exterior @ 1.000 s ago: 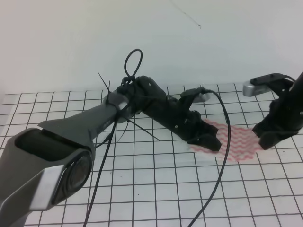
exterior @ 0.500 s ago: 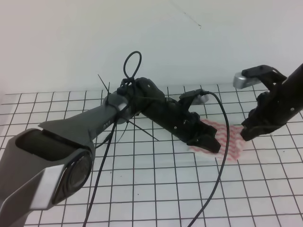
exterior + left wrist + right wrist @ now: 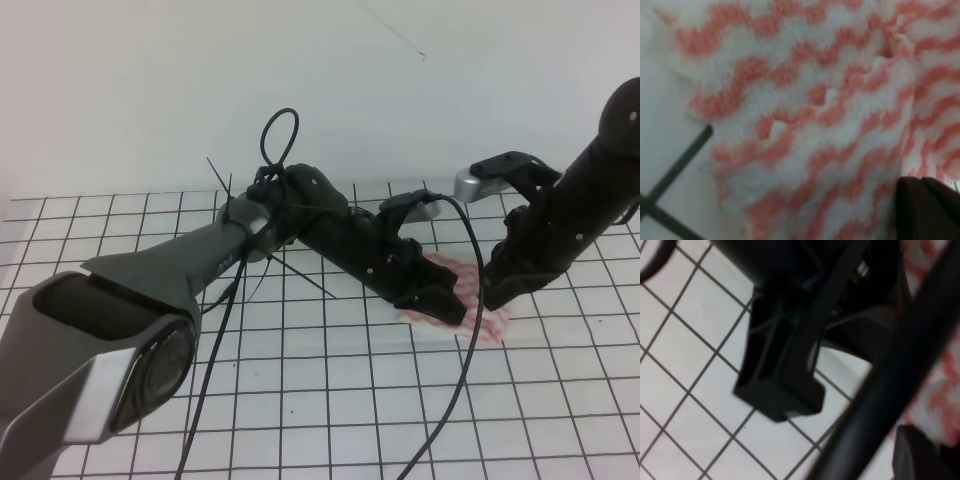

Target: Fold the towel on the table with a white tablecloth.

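pinkish-red and white waves mark the towel (image 3: 462, 300), which lies on the far right part of the table with a white tablecloth (image 3: 330, 400). in the high view only a bunched patch of it shows, between and partly under the two arms, so its full outline cannot be read

the left gripper (image 3: 440, 305) rests low on the near left edge of the cloth. its own camera looks straight onto the weave, where a raised ridge runs down the right side and a second layer of stripes seems to sit over the first, with bare tablecloth and a black grid line at the lower left. whether its jaws are clenched on the cloth or released i cannot tell; only a dark finger corner shows at the bottom right of that view

the right gripper (image 3: 492, 295) hangs just beside the left one, over the right side of the towel. the right wrist view is filled by the other arm's black body and a cable (image 3: 470, 330), with a strip of striped cloth at the right edge. its jaws are not readable either

my judgement is that a fold across the towel is under way: the cloth looks doubled and gathered toward the left arm, not spread flat. still to do, as i read it, is laying the carried edge down square on the lower layer, letting go, and perhaps one more fold, since the shape looks rumpled and not yet a neat rectangle
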Controlling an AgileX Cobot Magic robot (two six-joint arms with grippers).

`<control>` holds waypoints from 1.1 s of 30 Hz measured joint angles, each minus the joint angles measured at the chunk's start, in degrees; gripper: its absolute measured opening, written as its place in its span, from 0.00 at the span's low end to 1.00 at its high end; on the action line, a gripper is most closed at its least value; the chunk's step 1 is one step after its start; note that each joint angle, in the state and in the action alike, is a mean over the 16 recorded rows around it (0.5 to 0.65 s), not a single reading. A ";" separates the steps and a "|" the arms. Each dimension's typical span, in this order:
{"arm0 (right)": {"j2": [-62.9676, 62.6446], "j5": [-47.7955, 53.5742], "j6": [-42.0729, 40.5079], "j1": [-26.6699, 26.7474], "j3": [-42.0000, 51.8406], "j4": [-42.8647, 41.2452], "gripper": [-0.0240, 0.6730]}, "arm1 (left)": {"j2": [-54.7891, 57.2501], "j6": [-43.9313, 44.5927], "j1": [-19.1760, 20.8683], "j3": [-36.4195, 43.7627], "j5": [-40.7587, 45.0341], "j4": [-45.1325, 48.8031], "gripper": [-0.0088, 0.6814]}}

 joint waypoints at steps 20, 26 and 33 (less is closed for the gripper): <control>2.15 8.64 0.26 0.04 -7.44 -0.33 0.04 | -3.51 -0.93 1.21 -3.28 6.13 8.04 0.01; 2.15 8.78 0.01 0.00 -7.49 -0.23 0.04 | -6.05 -4.12 2.72 -5.02 10.48 16.50 0.01; 2.42 8.29 -0.22 -0.01 -7.67 -0.54 0.04 | -11.23 -6.54 6.44 -5.71 13.09 21.58 0.01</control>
